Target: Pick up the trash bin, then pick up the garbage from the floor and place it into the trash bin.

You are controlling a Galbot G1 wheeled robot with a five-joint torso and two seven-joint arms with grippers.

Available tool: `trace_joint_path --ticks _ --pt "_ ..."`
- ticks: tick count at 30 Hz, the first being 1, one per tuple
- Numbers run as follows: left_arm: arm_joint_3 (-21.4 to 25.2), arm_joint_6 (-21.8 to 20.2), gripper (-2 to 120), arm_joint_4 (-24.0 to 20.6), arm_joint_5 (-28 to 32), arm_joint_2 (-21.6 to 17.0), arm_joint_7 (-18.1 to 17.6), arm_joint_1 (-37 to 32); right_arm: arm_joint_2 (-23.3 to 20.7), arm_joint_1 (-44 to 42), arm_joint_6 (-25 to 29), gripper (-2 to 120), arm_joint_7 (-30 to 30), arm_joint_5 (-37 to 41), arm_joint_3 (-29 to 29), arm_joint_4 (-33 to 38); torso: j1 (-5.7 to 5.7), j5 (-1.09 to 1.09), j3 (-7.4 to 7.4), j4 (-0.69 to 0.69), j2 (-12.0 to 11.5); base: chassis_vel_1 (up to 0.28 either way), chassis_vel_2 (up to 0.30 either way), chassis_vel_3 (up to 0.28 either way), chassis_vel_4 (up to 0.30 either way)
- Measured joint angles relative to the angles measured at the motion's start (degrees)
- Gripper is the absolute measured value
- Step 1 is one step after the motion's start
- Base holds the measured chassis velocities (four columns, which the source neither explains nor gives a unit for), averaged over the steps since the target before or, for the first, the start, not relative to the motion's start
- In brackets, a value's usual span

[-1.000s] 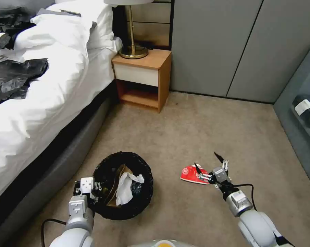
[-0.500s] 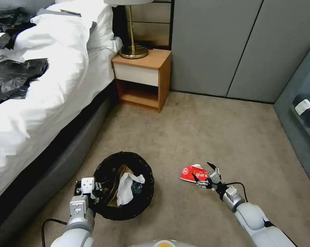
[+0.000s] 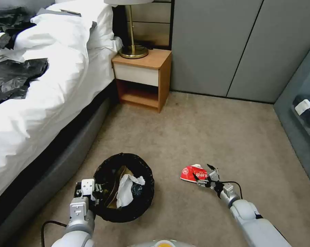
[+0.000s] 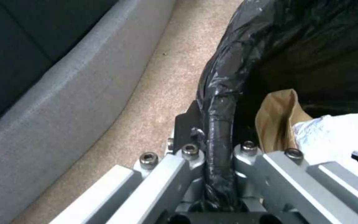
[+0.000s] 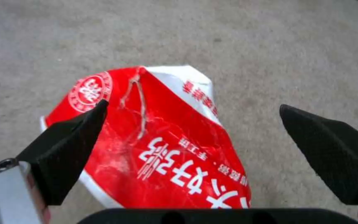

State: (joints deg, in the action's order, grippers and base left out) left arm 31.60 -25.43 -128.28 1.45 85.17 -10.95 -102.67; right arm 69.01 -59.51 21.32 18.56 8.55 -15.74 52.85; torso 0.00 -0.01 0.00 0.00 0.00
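Left gripper (image 3: 93,188) was clamped on the rim of the trash bin (image 3: 141,202), fingers (image 4: 187,124) pinched onto the black liner bag (image 4: 245,56) at the bin's edge, one inside and one outside. Bin sat on the carpet floor (image 3: 202,130) close beside the grey bed base (image 3: 55,168), near the head view's lower edge. Inside it: a brown paper bag (image 3: 118,178) and a white tissue (image 3: 126,190), tissue lying partly over the bag.

Right gripper (image 3: 203,174) was low over the carpet, fingers spread wide apart, holding nothing. Red-and-white packet (image 3: 192,173) lay flat on the floor right of the bin, well out from the bed. In the right wrist view the packet (image 5: 158,140) sat between the two black fingertips (image 5: 71,140), one tip over its red edge, the other out over bare carpet; cannot tell whether either tip touched it.

Wooden nightstand (image 3: 144,77) with a brass lamp (image 3: 132,44) stood at the bed's head end, against the wall. Black plastic sheets (image 3: 14,79) lay on the white bedding.
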Motion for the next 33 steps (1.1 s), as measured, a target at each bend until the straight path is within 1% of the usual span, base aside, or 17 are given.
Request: trace_joint_path --ticks 8,12,14,15,17,18,19,21,22,23,24,25,26,28,29,30,33 --pt "-0.4 0.1 0 -0.2 -0.6 0.3 0.0 -0.3 2.9 3.9 0.7 100 0.2 0.8 1.2 -8.6 0.0 0.01 0.0 0.0 0.0 0.0 0.0 0.0 0.0" --pt "-0.6 0.3 0 -0.2 -0.9 0.5 0.0 -0.5 4.8 6.2 0.5 96 0.4 0.7 1.9 -12.7 0.0 -0.01 -0.01 -0.01 0.0 0.0 0.0 0.0 0.0" --pt "-0.8 0.5 0 -0.2 -1.2 0.7 0.0 -0.7 6.0 7.6 0.8 89 0.4 0.1 2.2 -15.2 0.0 -0.01 -0.01 -0.01 0.0 0.0 0.0 0.0 0.0" --pt "-0.8 0.5 0 -0.2 -1.2 0.7 0.0 -0.7 6.0 7.6 0.8 89 0.4 0.1 2.2 -15.2 0.0 -0.01 -0.01 -0.01 0.0 0.0 0.0 0.0 0.0" --pt "-1.0 0.6 0 -0.2 -1.4 0.8 0.0 -1.1 7.4 9.3 1.1 76 0.5 -0.5 2.4 -18.1 0.0 -0.05 -0.01 -0.02 0.0 0.0 0.0 0.0 0.0" --pt "-1.0 0.6 0 -0.2 -1.4 0.8 0.0 -1.1 7.4 9.3 1.1 76 0.5 -0.5 2.4 -18.1 0.0 -0.05 -0.01 -0.02 0.0 0.0 0.0 0.0 0.0" --pt "-0.9 0.6 0 -0.3 -1.4 0.8 0.0 -1.2 7.6 9.5 1.1 71 0.5 -0.5 2.7 -18.4 0.0 -0.05 -0.01 -0.04 0.0 0.0 0.0 0.0 0.0" --pt "-0.5 0.7 0 -0.4 -1.3 0.7 0.0 -1.3 7.8 9.4 1.0 63 0.4 -0.5 3.1 -18.2 0.0 -0.04 -0.01 -0.04 0.0 0.0 0.0 0.0 0.0" --pt "-0.5 0.7 0 -0.4 -1.3 0.7 0.0 -1.3 7.8 9.4 1.0 63 0.4 -0.5 3.1 -18.2 0.0 -0.04 -0.01 -0.04 0.0 0.0 0.0 0.0 0.0" --pt "-0.4 0.7 0 -0.4 -1.3 0.6 0.0 -1.3 7.8 9.3 1.0 56 0.4 -0.4 3.2 -18.0 0.0 -0.03 -0.01 -0.03 0.0 0.0 0.0 0.0 0.0" --pt "-0.4 0.7 0 -0.4 -1.2 0.6 -0.1 -1.3 7.7 9.2 1.0 55 0.3 -0.2 3.3 -17.8 -0.01 -0.02 -0.01 -0.02 0.0 0.0 0.0 0.0 0.0" --pt "-0.4 0.7 0 -0.4 -1.1 0.5 -0.1 -1.2 7.6 8.9 0.9 48 0.2 0.1 3.4 -17.4 0.0 0.01 -0.01 0.0 0.0 0.0 0.0 0.0 0.0" --pt "-0.4 0.7 0 -0.4 -1.1 0.5 -0.1 -1.2 7.6 8.9 0.9 48 0.2 0.1 3.4 -17.4 0.0 0.01 -0.01 0.0 0.0 0.0 0.0 0.0 0.0" --pt "-0.5 0.7 0 -0.4 -1.1 0.5 -0.1 -0.9 7.3 8.5 0.8 40 0.0 0.5 3.5 -16.5 0.0 0.03 -0.01 0.02 0.0 0.0 0.0 0.0 0.0" --pt "-0.8 0.7 0 -0.2 -1.1 0.6 -0.1 -0.7 7.0 8.1 0.7 33 -0.2 0.9 3.7 -15.6 0.0 0.05 -0.01 0.03 0.0 0.0 0.0 0.0 0.0" --pt "-0.8 0.7 0 -0.2 -1.1 0.6 -0.1 -0.7 7.0 8.1 0.7 33 -0.2 0.9 3.7 -15.6 0.0 0.05 -0.01 0.03 0.0 0.0 0.0 0.0 0.0" --pt "-1.1 0.6 0 0.2 -1.2 0.6 -0.1 -0.4 6.4 7.5 0.7 20 -0.3 1.2 3.8 -14.3 0.0 0.07 0.0 0.03 0.0 0.0 0.0 0.0 0.0"
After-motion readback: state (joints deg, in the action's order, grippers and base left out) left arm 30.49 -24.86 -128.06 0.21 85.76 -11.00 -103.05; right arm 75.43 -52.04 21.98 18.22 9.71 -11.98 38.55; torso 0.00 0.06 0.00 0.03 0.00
